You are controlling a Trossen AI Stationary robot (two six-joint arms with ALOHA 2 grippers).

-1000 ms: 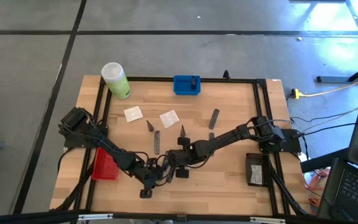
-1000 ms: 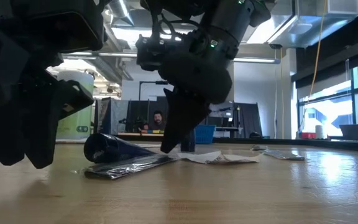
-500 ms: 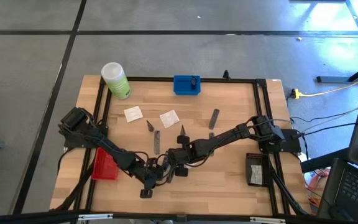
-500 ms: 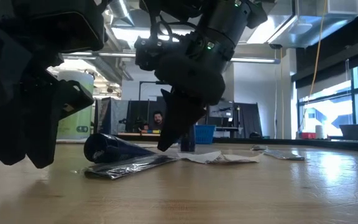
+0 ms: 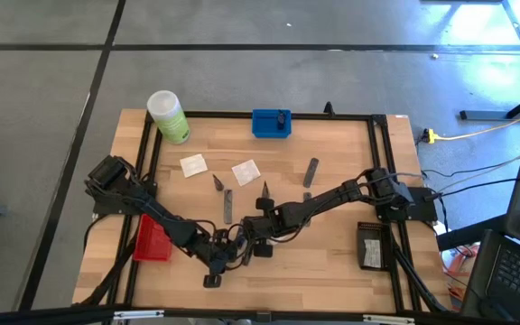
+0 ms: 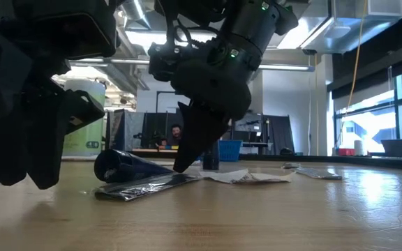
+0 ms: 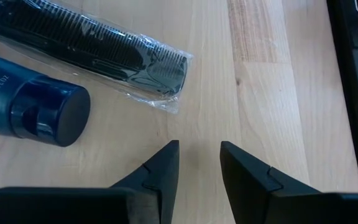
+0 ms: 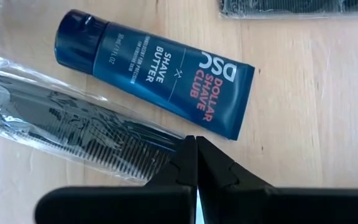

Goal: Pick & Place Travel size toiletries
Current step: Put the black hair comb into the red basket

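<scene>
A dark navy tube (image 8: 154, 71) and a clear packet holding a black comb (image 8: 73, 127) lie flat side by side near the table's near edge, also the tube (image 6: 128, 166) and packet (image 6: 145, 185) in the low view. My right gripper (image 8: 191, 149) is shut, its tips down at the packet's end. My left gripper (image 7: 199, 155) is open just above bare wood, short of the packet's other end (image 7: 160, 71) and the tube's cap (image 7: 48, 115). Two white sachets (image 5: 193, 164) and grey packeted combs lie flat farther back, where small dark tubes stand on their caps. My right gripper's shut fingertips (image 6: 179, 166) meet the clear packet's end (image 8: 166, 146) slanting down from the table's right. Whether any plastic is pinched between them, I cannot tell. The packet lies flat on the table.
A big light-green bottle (image 5: 167, 116) stands at the far left corner, a blue tray (image 5: 271, 123) at the far edge, a red tray (image 5: 152, 239) on the left and a black tray (image 5: 369, 246) on the right. A person shows in the room behind (image 6: 178, 132).
My right gripper has shifted a little toward the table's left, staying low and shut over the packet's end. The packet and the tube have kept their places.
</scene>
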